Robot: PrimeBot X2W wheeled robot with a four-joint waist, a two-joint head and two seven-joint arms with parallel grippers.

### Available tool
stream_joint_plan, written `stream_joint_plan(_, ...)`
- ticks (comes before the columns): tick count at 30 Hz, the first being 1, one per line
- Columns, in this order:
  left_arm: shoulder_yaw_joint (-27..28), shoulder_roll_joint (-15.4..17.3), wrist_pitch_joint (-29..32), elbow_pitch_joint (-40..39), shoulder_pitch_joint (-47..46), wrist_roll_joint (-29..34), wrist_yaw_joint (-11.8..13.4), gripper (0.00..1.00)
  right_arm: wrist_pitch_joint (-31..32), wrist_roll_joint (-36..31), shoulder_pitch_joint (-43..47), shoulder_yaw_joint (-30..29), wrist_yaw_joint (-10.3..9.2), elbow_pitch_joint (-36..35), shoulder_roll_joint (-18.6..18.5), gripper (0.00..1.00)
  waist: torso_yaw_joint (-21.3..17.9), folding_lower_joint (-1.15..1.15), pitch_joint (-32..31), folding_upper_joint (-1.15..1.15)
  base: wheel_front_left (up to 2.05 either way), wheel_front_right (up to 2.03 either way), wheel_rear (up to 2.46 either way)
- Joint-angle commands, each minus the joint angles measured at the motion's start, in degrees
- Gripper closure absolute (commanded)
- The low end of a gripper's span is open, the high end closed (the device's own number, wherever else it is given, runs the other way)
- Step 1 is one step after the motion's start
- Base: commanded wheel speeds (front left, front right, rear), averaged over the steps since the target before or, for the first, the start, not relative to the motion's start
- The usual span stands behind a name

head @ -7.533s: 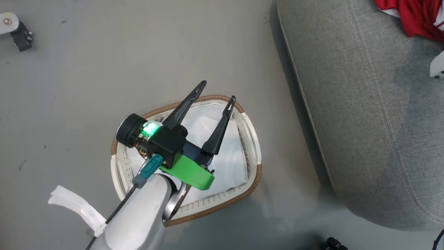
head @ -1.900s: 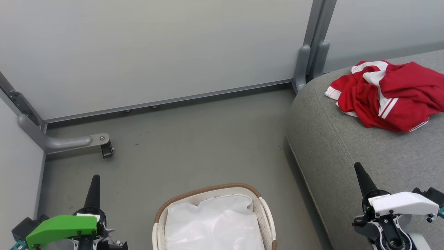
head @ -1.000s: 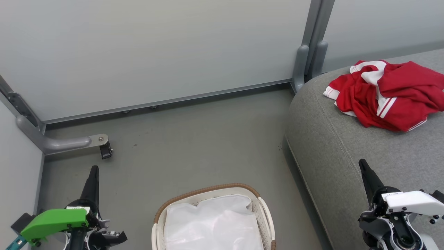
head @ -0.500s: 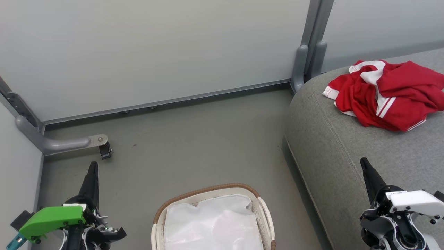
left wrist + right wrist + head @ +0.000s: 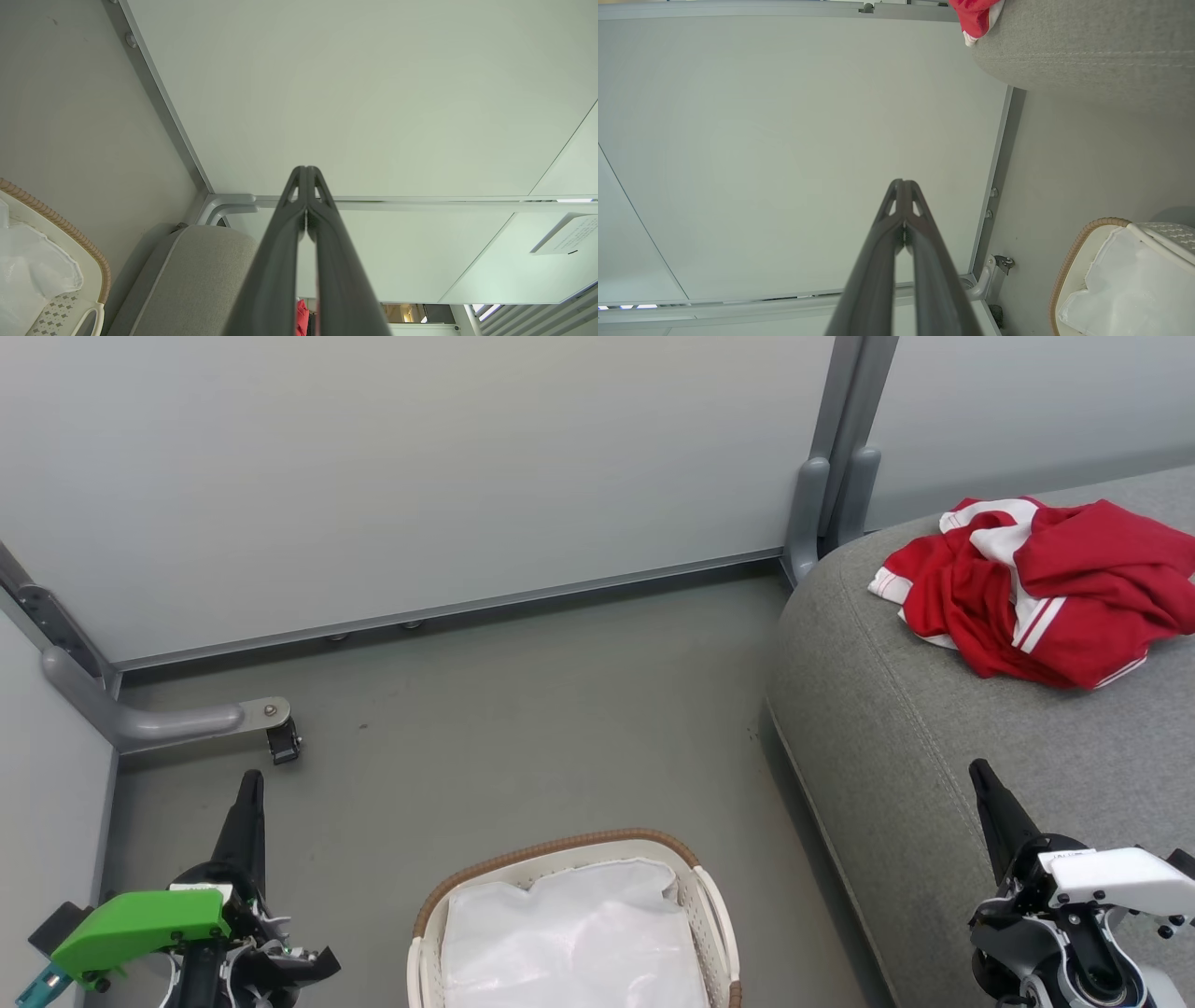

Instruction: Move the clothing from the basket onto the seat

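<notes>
Clothing: red thin-jersey sports clothing (image 5: pixel 1036 588) with white stripes and white trim, crumpled in one heap on top of the seat, toward its far end by the wall, apart from both grippers.
Seat: large grey fabric-upholstered seat (image 5: pixel 896 775) with rounded edges and a stitched seam, at the right of the head view, standing on the floor.
Basket: small oval white plastic basket (image 5: pixel 560 847) with perforated sides and a brown woven rim, on the floor at the bottom middle of the head view. It is near the seat's front edge with a strip of floor between them, and well apart from the clothing.
Liner: plain white fabric liner (image 5: pixel 569 943), rumpled, lying inside the basket.
Left gripper: the left gripper (image 5: pixel 250 782), with a green housing, is at the lower left of the head view, over the floor, left of the basket and apart from it. Its two long dark fingers are pressed together tip to tip with nothing between them.
Right gripper: the right gripper (image 5: pixel 978 770), with a white housing, is at the lower right, over the near part of the seat and well short of the clothing. Its fingers are likewise pressed together and hold nothing.
Floor: smooth grey floor (image 5: pixel 523 709).
Wall: pale grey panel wall (image 5: pixel 420 476) behind, with a grey metal post (image 5: pixel 822 495) by the seat's far corner and a small black caster (image 5: pixel 283 744) on a metal foot at the left.
</notes>
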Motion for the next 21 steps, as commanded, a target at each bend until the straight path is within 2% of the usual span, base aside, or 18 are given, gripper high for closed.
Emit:
stream_joint_plan(1, 0.16, 0.23, 0.17, -0.11, -0.65, -0.18, -0.24, 1.00, 0.07, -0.01, -0.47, -0.20, 0.00, -0.19, -0.10, 1.00, 0.00, 0.00, 0.00, 0.00, 0.00, 0.00, 0.00)
stream_joint_plan(21, 0.15, 0.23, 0.16, -0.12, -0.65, -0.19, -0.24, 1.00, 0.27, -0.13, -0.48, -0.38, 0.00, -0.18, 0.03, 1.00, 0.00, 0.00, 0.00, 0.00, 0.00, 0.00, 0.00)
